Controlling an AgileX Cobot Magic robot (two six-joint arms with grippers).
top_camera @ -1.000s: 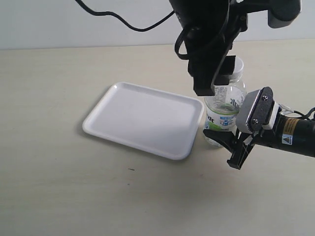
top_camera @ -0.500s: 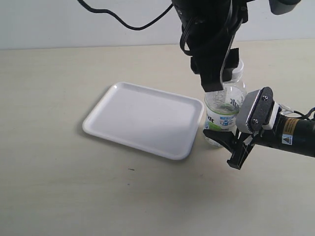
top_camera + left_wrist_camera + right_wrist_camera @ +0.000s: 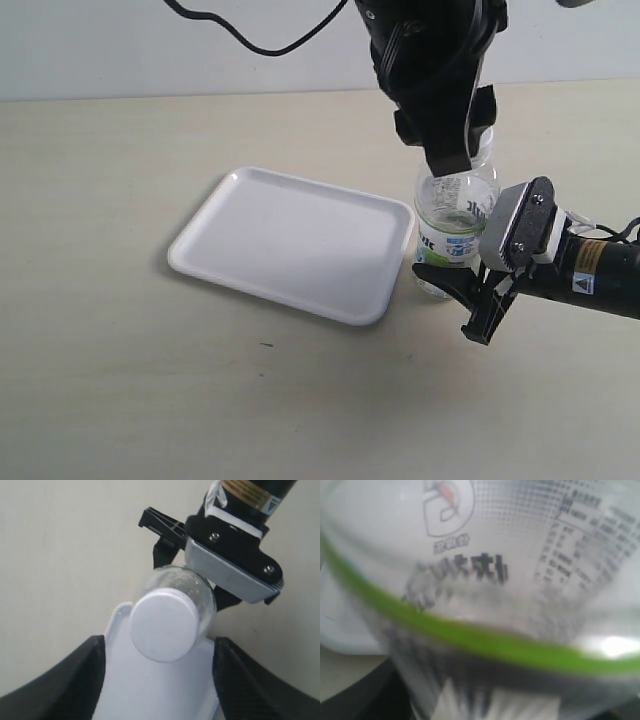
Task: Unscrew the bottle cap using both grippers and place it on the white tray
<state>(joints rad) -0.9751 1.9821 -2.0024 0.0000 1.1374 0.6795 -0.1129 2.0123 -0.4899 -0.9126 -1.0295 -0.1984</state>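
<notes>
On the beige table (image 3: pixel 100 400), right gripper (image 3: pixel 462 300) seemingly pinned the bottle (image 3: pixel 452 225) steady; left gripper (image 3: pixel 458 140) hung spread above the bottle cap (image 3: pixel 162 625).

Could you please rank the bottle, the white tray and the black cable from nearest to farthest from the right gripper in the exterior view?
1. The bottle, held in the right gripper.
2. The white tray, just left of the bottle.
3. The black cable, far off at top left.

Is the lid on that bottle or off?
On. The left wrist view shows the white cap sitting on the neck of the bottle, with the fingers of the left gripper apart on either side.
</notes>
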